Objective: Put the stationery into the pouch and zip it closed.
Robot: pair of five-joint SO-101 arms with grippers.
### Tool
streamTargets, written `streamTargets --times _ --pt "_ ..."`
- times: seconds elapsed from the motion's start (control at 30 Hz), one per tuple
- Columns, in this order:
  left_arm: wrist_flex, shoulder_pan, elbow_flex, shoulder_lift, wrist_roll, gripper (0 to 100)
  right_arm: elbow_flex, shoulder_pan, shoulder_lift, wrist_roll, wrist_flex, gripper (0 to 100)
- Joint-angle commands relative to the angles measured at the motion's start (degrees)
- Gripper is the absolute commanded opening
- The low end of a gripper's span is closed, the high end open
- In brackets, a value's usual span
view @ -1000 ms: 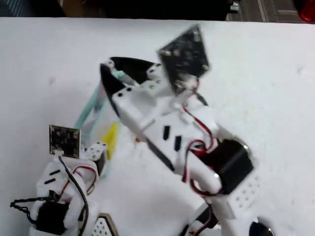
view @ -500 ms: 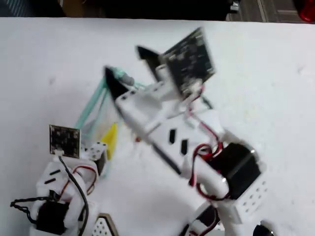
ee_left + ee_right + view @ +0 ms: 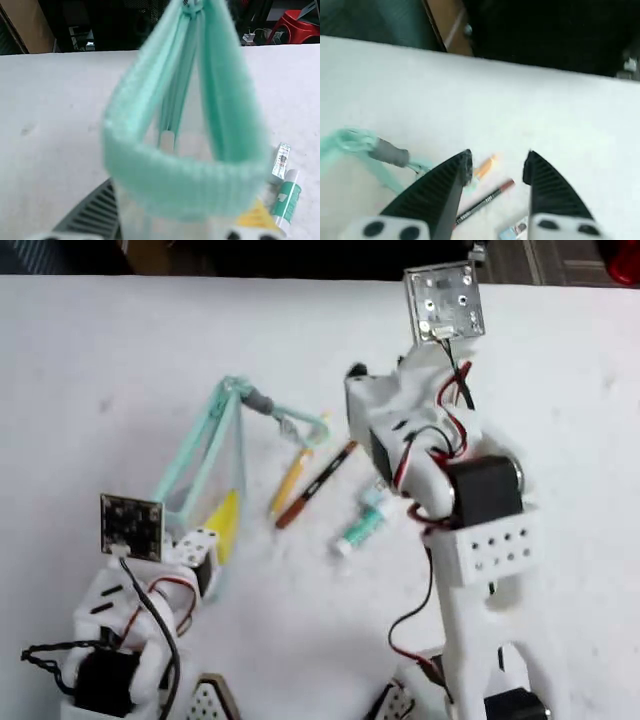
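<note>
Left gripper (image 3: 205, 555) of mine is pinched on the near end of the pouch (image 3: 205, 465), holding it up on edge on the left half of the table (image 3: 100, 360). My right gripper (image 3: 497, 157) hangs above the table farther off to the right, its two black fingers (image 3: 445, 185) spread wide with nothing between them.

The pouch has a mint rim and clear walls, and its mouth gapes open toward my left wrist. A yellow piece (image 3: 225, 525) shows through the clear wall at its near end. At the far end, the grey zip pull (image 3: 262, 400) trails a mint tab out to the right.

Just right of the pouch, an orange pencil (image 3: 290, 480) and a dark pencil with a red tip (image 3: 318, 485) lie side by side on the table, both slanting far-right. A mint-and-white tube (image 3: 360, 525) lies right of them and a little nearer, close to my right arm.
</note>
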Motion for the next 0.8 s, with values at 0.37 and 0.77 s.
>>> streamTargets --times 0.37,0.77 --pt "-0.79 0.04 0.62 0.31 0.79 21 8.70 2.59 10.24 -11.60 -4.26 14.8" --pt "-1.05 0.04 0.62 0.31 0.79 21 13.98 2.51 28.44 -11.69 -17.01 14.6"
